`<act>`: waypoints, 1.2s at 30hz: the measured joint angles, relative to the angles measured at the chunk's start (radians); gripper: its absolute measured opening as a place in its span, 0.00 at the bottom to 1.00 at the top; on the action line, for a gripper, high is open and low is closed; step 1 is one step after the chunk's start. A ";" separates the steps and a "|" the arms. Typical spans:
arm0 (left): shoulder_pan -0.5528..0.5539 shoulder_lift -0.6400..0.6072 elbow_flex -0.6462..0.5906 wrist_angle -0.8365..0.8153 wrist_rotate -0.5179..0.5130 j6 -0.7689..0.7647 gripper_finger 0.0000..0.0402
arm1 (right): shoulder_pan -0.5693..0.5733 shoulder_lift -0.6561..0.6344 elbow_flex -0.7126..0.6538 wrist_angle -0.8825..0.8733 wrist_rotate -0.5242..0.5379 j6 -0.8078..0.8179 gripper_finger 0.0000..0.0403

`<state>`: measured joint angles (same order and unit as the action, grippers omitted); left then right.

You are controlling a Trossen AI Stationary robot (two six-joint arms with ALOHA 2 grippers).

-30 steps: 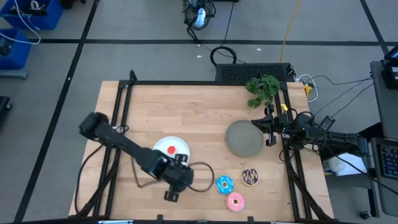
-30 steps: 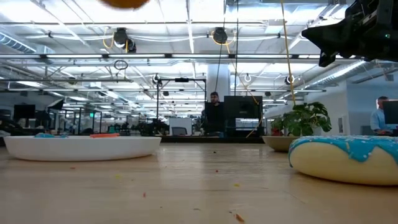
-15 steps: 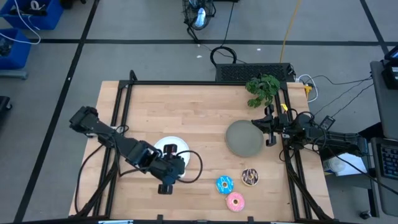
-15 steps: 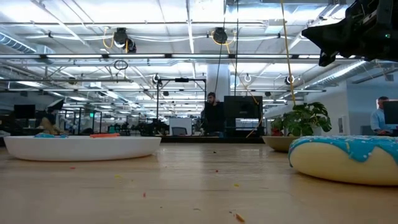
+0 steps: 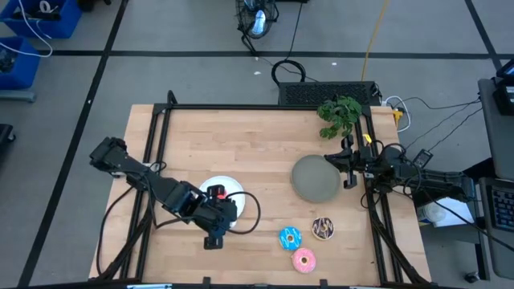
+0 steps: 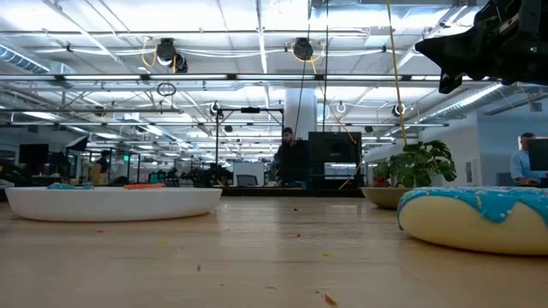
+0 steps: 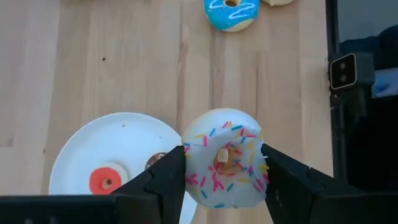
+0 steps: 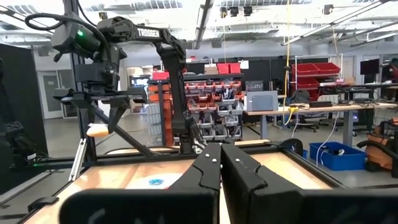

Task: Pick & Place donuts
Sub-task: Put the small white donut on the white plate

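Observation:
My left gripper (image 5: pixel 217 220) hangs over the near right rim of the white plate (image 5: pixel 229 186), shut on a whitish sprinkled donut (image 7: pixel 224 158). A small red donut (image 7: pixel 106 180) lies on that plate, and the low view shows a small blue donut (image 6: pixel 64 186) there too. The blue-iced donut (image 5: pixel 289 238), the pink-iced donut (image 5: pixel 303 258) and the chocolate donut (image 5: pixel 323 228) lie flat on the table at the near right. My right gripper (image 8: pixel 219 165) is shut and empty beside the grey plate (image 5: pixel 315 178). My left gripper pinches the whitish donut's outer rim (image 7: pixel 191 163) between its two fingers, one on each opposite side of the ring. The fingers come from above, pointing down. The donut lies level, iced face up toward the camera, lifted clear above the plate's edge and the table.
A potted plant (image 5: pixel 339 114) stands at the table's far right corner. Black frame rails run along the table's left (image 5: pixel 152 144) and right (image 5: pixel 373 209) sides. Bare wood lies between the two plates.
My left gripper has gone toward the table's left edge and a little toward its far edge, from beside the blue-iced donut to the white plate's near rim, keeping the whitish donut in its hold. In the last half second it has kept almost still.

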<state>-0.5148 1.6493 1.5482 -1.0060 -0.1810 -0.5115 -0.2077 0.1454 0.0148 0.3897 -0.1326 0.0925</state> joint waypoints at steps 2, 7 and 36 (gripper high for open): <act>0.000 0.000 0.000 -0.002 -0.002 0.005 0.46 | 0.000 0.000 0.000 0.000 0.000 0.000 0.00; 0.013 0.000 0.000 -0.009 -0.003 0.004 0.46 | 0.000 0.000 0.000 0.001 0.000 0.000 0.00; 0.187 0.000 -0.068 -0.010 -0.026 0.118 0.46 | 0.000 0.000 0.000 0.003 0.001 -0.002 0.00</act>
<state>-0.3281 1.6493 1.4802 -1.0160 -0.2066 -0.3938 -0.2077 0.1452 0.0148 0.3926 -0.1317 0.0904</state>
